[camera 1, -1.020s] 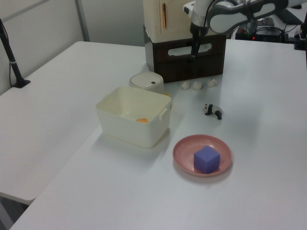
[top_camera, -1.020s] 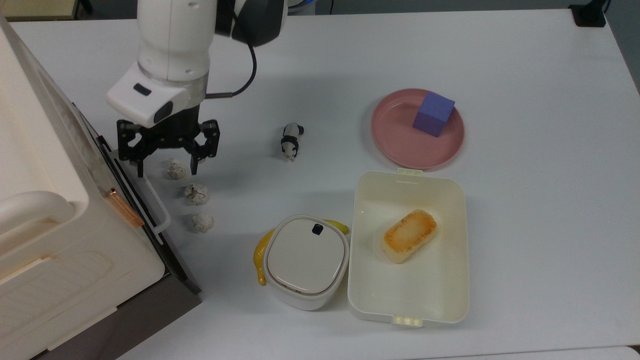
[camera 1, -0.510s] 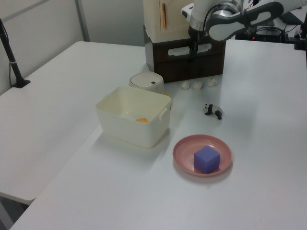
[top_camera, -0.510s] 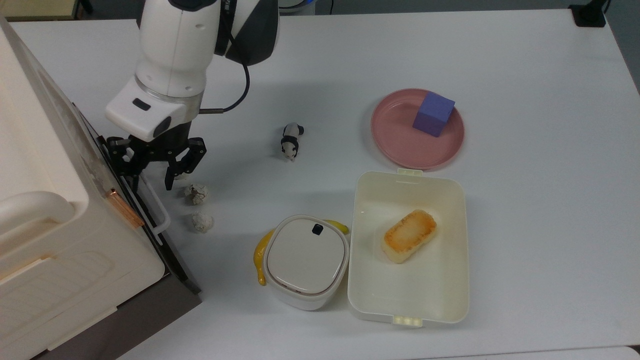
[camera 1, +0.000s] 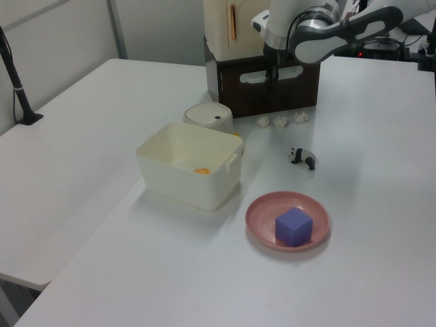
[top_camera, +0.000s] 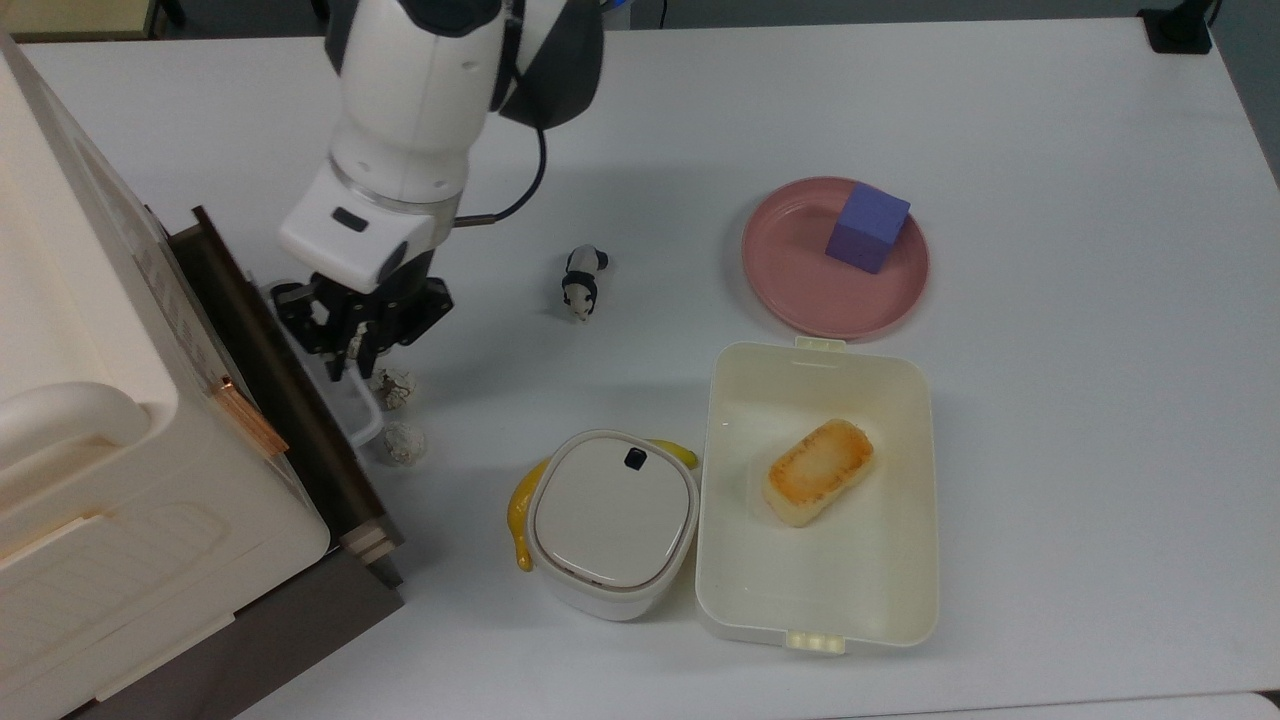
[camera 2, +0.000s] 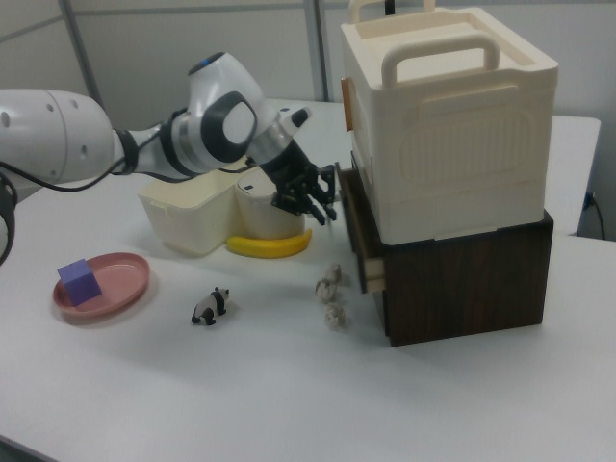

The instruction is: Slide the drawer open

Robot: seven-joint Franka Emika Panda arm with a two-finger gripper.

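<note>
The drawer (top_camera: 262,345) has a dark brown wooden front and stands partly pulled out of the dark brown cabinet under the cream one, at the top view's left. Its long white bar handle (top_camera: 363,422) runs along the front. My gripper (top_camera: 347,348) is shut on the middle of that handle, fingers pointing down. In the left view the gripper (camera 1: 272,72) sits against the drawer's front (camera 1: 303,76). In the right view the gripper (camera 2: 323,209) is at the front of the protruding drawer (camera 2: 353,229).
Crumpled white lumps (top_camera: 404,442) lie just beside the handle. A panda figurine (top_camera: 582,281), a white lidded container (top_camera: 612,520) over a banana (top_camera: 519,512), an open lunch box (top_camera: 728,570) with toasted bread (top_camera: 818,470), and a pink plate (top_camera: 800,295) with a purple cube (top_camera: 867,227) stand to the top view's right.
The gripper went down around the handle, closed on it, and moved to the top view's right. The drawer slid out of the cabinet with it.
</note>
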